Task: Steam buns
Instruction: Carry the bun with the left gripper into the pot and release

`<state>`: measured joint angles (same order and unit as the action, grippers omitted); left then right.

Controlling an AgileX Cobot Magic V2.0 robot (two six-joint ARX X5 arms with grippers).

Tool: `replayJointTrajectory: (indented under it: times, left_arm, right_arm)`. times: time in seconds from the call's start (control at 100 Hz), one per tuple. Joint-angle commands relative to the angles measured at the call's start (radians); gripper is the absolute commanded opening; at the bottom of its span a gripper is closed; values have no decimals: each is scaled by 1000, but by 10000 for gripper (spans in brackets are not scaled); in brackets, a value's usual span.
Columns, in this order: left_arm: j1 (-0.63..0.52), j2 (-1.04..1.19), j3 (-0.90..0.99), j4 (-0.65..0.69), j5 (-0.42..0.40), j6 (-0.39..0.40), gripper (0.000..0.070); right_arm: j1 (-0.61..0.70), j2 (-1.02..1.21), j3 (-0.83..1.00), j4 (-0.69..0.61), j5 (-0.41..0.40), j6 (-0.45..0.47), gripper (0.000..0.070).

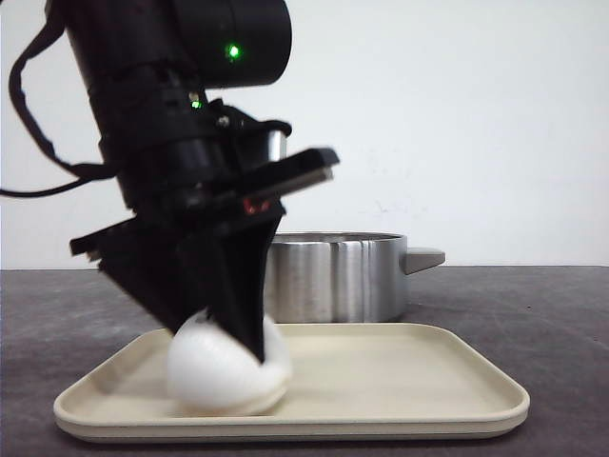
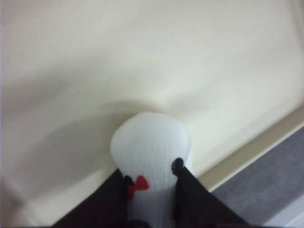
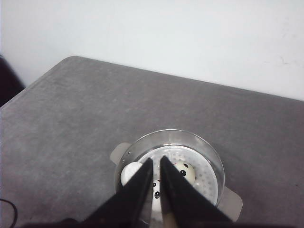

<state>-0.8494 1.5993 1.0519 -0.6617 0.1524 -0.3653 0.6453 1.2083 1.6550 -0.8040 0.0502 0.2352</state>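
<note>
My left gripper (image 1: pixel 228 347) is shut on a white bun (image 1: pixel 214 376) that rests on the cream tray (image 1: pixel 400 381), near its front left. In the left wrist view the bun (image 2: pixel 151 142) sits between the two black fingers (image 2: pixel 194 194), with a black patch and a red mark showing. My right gripper (image 3: pixel 156 161) hovers above the steel pot (image 3: pixel 209 152), empty, with only a thin gap between its fingers. Three buns lie in the pot: one with a panda face (image 3: pixel 186 171), one at the rim (image 3: pixel 129 173), and one under the fingers (image 3: pixel 156 192).
The steel pot (image 1: pixel 333 276) with side handles stands just behind the tray on the dark grey table (image 1: pixel 533 305). A white wall is at the back. The tray's raised rim (image 2: pixel 247 152) runs close beside the held bun.
</note>
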Motion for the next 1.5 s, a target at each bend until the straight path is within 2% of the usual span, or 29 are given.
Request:
replayJointTrajectory:
  times: [0.0, 0.1, 0.25, 0.35, 0.47, 0.65, 0.91, 1.08, 1.13, 1.16, 1.25, 1.3, 1.49]
  left_arm:
    - [-12, -31, 72, 18, -12, 26, 9]
    - [-4, -52, 163, 14, -85, 57, 9]
    - [25, -53, 302, 23, -210, 156, 9]
    - [60, -52, 341, 79, -249, 190, 9]
    - [119, -39, 343, 147, -246, 189, 9]
    - [200, 37, 343, 176, -207, 184, 9]
    - [238, 164, 344, 262, -85, 40, 9]
    - [232, 211, 344, 296, -69, 32, 15]
    - [230, 222, 345, 296, -70, 31, 50]
    - [230, 227, 345, 295, -70, 30, 95]
    - [230, 238, 345, 295, -56, 8, 306]
    - [230, 240, 345, 296, -38, 8, 395]
    - [227, 240, 350, 303, 22, 8, 541]
  right_arm:
    - [7, 6, 21, 6, 3, -8, 17]
    - [7, 6, 21, 6, 3, -8, 17]
    - [7, 6, 21, 6, 3, -8, 17]
    - [7, 6, 21, 6, 3, -8, 17]
    - [7, 6, 21, 6, 2, -8, 17]
    - [7, 6, 21, 6, 2, -8, 17]
    - [7, 7, 21, -11, 3, -8, 17]
    - [7, 7, 21, -24, 3, -8, 18]
    - [7, 7, 21, -28, 3, -8, 17]
    - [7, 7, 20, -31, 3, -8, 17]
    - [7, 7, 20, -35, 3, -8, 17]
    - [7, 7, 20, -35, 3, -8, 17]
    - [7, 7, 20, -35, 3, -8, 17]
